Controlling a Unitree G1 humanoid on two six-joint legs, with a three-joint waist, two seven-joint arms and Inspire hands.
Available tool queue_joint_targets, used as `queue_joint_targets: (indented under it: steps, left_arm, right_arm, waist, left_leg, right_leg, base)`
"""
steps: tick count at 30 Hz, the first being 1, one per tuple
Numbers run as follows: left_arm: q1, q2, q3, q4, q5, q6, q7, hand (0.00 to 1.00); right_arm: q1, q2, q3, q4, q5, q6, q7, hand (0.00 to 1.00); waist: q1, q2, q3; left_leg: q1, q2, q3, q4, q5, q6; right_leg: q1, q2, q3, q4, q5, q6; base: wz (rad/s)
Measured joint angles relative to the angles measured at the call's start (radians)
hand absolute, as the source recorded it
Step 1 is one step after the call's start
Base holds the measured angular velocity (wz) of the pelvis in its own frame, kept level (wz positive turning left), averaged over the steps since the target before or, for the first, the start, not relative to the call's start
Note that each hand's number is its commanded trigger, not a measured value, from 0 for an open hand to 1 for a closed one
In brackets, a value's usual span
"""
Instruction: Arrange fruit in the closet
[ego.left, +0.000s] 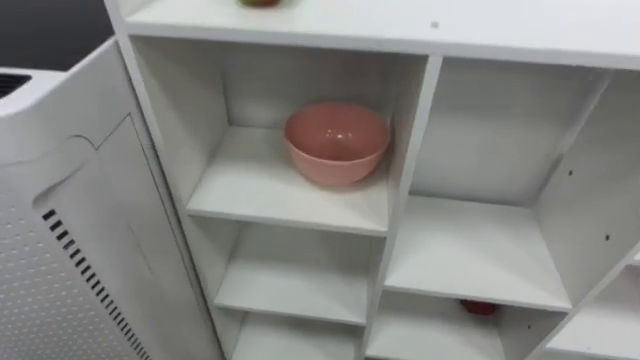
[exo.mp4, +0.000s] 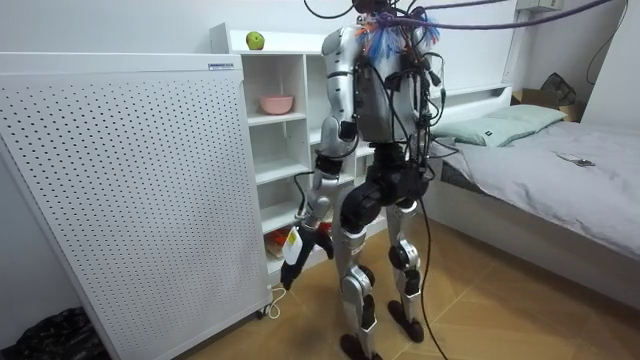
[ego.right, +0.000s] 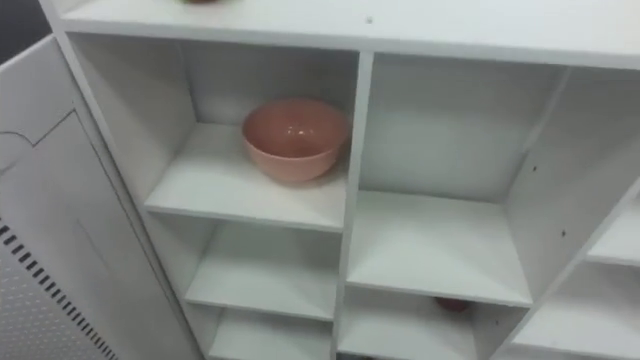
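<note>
While the robot hand (exo.mp4: 300, 248) hangs low, the apple (exo.mp4: 255, 40) sits well above.

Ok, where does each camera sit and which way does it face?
Left eye view: on the robot's head, facing down into the white open shelf unit at the round pink bowl.
Right eye view: just beside it, same aim.
Room view: in the room, behind the robot, facing the shelf unit; its whole body shows, left hand hanging low.
Shared: all three show the bowl.
</note>
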Motion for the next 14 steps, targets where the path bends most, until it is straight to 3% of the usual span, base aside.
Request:
queue_joint_targets:
  steps: [6,11,14]
  left_arm:
    - [0.037,-0.020,0.102,-0.026,0.033,-0.002,-0.002,0.00]
    - [0.056,-0.029,0.129,-0.058,0.037,-0.006,-0.004,0.00]
    - [0.059,-0.044,0.142,-0.058,0.040,-0.006,-0.016,0.00]
  right_arm:
    - [0.115,0.033,-0.026,-0.014,-0.073,0.001,0.030,0.00]
    - [0.150,0.081,-0.041,-0.021,-0.151,-0.001,0.056,0.00]
    - [0.161,0.105,-0.041,-0.023,-0.185,-0.001,0.080,0.00]
  waist:
    - [-0.012,-0.001,0.0023]
    - [-0.031,0.005,0.0005]
    - [-0.033,0.008,0.0013]
  left_leg:
    - [0.138,-0.005,0.007,-0.060,0.000,0.000]
    - [0.191,-0.003,0.009,-0.091,0.000,0.000]
    - [0.213,-0.003,0.014,-0.103,0.000,0.000]
  right_leg:
    - [0.139,0.006,-0.008,-0.065,0.006,0.007]
    - [0.182,0.012,-0.008,-0.080,0.006,0.007]
    - [0.194,0.014,0.014,-0.080,0.006,0.007]
  base:
    - [-0.02]
    - [-0.02]
    - [-0.08]
